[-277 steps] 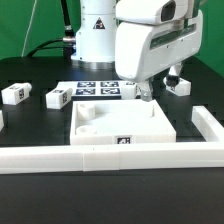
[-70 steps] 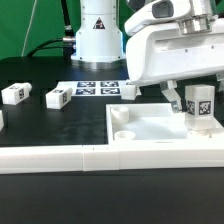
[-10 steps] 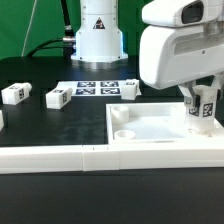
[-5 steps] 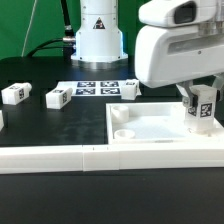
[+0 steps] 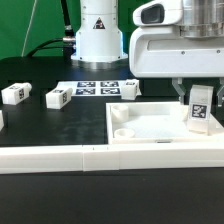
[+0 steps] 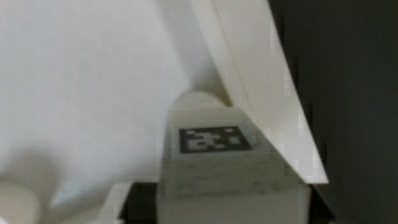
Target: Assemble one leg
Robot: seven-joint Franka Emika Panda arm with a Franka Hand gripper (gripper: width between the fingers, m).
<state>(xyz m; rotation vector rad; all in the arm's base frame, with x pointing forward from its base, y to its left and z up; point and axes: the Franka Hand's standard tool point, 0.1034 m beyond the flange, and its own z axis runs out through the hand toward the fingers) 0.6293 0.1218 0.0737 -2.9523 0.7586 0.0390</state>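
**A:** Where is the leg sitting?

**B:** The leg (image 5: 201,110) is standing upright at the right edge of the frame, over the right corner of the panel (image 5: 150,128). The hand (image 5: 199,88) is hanging straight above it, with its fingers flanking the leg's top. It looks to be clamping the leg with no gap showing, though the contact is partly hidden.

**A:** Why is it being held upright?

**B:** I'm guessing its lower end is going into a corner socket, so it has to stay plumb. The panel's rim is hiding the foot, so I can't tell how far it is seated.

**A:** Is the wrist view adding anything?

**B:** There the leg (image 6: 217,150) is filling the lower centre with its tag facing the camera. The panel (image 6: 89,90) is spreading across the left.

**A:** And the rest?

**B:** Two spare legs (image 5: 58,97) are lying at the left on the worktop (image 5: 40,125), well apart from the panel, probably parked out of the arm's way.
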